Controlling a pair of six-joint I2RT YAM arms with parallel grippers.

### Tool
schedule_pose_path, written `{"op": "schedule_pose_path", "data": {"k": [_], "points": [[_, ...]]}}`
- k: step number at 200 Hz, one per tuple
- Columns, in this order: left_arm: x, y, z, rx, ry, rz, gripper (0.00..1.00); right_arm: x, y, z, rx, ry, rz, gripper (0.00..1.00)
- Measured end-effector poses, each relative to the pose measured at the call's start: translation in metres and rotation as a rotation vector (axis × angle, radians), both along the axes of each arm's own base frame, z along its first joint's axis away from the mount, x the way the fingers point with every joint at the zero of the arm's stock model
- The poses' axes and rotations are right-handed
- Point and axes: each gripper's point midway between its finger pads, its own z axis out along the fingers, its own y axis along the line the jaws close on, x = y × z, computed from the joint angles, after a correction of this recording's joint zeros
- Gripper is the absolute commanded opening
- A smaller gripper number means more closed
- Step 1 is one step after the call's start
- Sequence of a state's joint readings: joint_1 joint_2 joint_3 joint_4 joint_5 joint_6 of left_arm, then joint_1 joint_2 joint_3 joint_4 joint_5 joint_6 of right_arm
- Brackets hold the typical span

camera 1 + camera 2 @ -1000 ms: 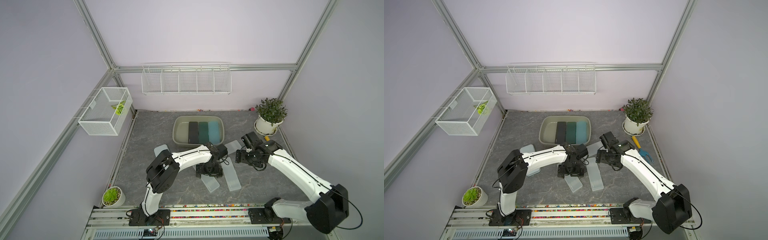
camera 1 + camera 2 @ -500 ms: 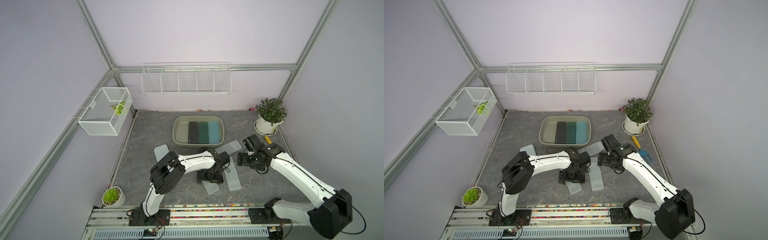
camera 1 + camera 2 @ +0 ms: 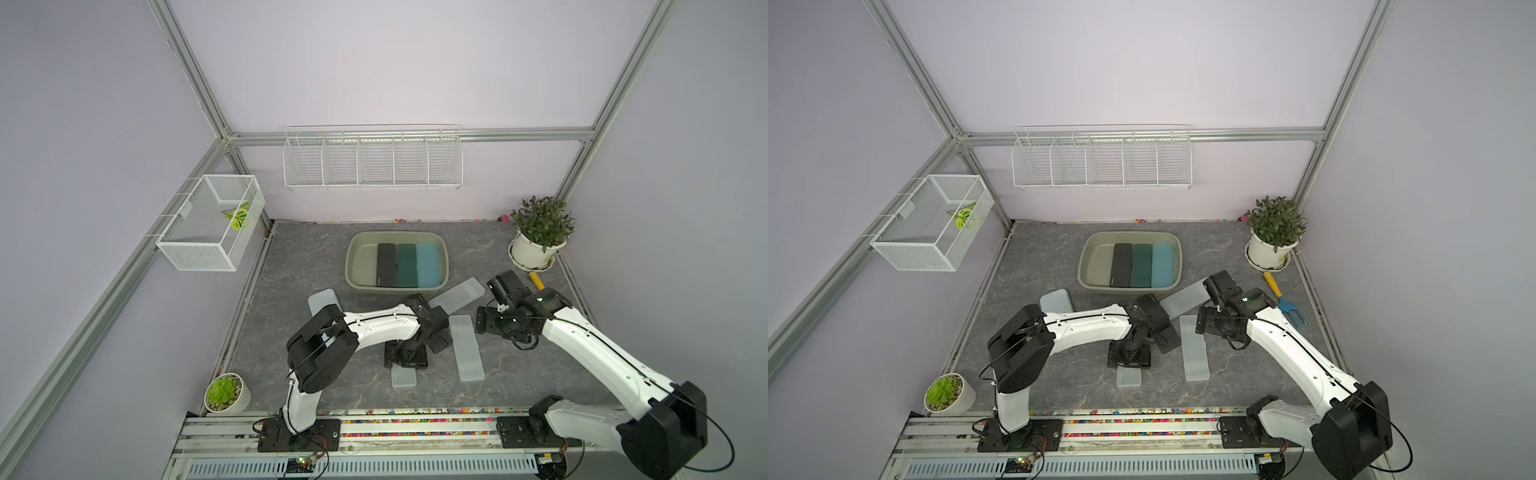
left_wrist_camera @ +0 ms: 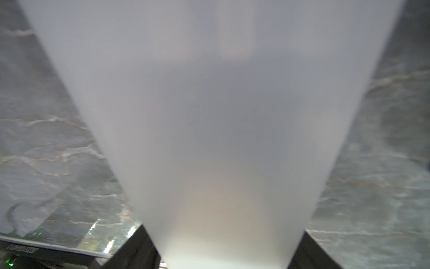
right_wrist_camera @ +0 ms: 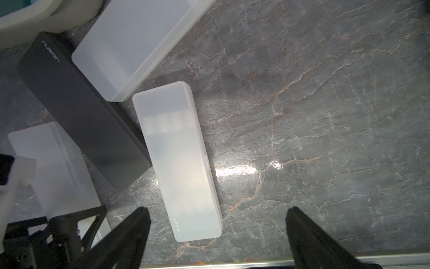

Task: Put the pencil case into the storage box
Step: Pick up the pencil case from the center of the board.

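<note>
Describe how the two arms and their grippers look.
Both the left arm and right arm have white tubular links joined by chunky black joint housings, with thin black cables looping alongside. The left gripper and right gripper are black; the right one's fingers taper to points.

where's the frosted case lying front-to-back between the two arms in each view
top view: case flat on the table, in front of the box
top view: same spot, box behind it
left wrist: not in it; a second case fills the picture
right wrist: mid-picture, beside a black case
landmark: the box, only a corner in the right wrist view
</note>
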State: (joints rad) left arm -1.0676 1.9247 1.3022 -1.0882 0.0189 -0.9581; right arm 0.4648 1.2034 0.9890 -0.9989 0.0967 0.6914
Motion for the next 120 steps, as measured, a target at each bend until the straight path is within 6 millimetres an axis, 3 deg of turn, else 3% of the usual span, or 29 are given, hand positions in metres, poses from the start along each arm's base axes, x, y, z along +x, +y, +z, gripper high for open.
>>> {"op": "schedule_pose_path", "data": {"k": [34, 62, 92, 120], "points": [[0.012, 0.030, 0.014, 0.040, -0.027, 0.021, 0.51, 0.005, 0.002, 0.002, -0.003, 0.005, 0.000, 0.95], [0.043, 0.049, 0.063, -0.016, -0.117, 0.050, 0.51, 0.016, 0.008, 0.007, -0.002, 0.005, 0.001, 0.95], [0.115, 0.063, 0.132, -0.125, -0.289, 0.095, 0.52, 0.028, 0.015, 0.008, 0.000, 0.011, 0.006, 0.95], [0.190, 0.090, 0.170, -0.144, -0.422, 0.121, 0.52, 0.039, 0.023, 0.007, 0.010, 0.020, 0.010, 0.95]]}}
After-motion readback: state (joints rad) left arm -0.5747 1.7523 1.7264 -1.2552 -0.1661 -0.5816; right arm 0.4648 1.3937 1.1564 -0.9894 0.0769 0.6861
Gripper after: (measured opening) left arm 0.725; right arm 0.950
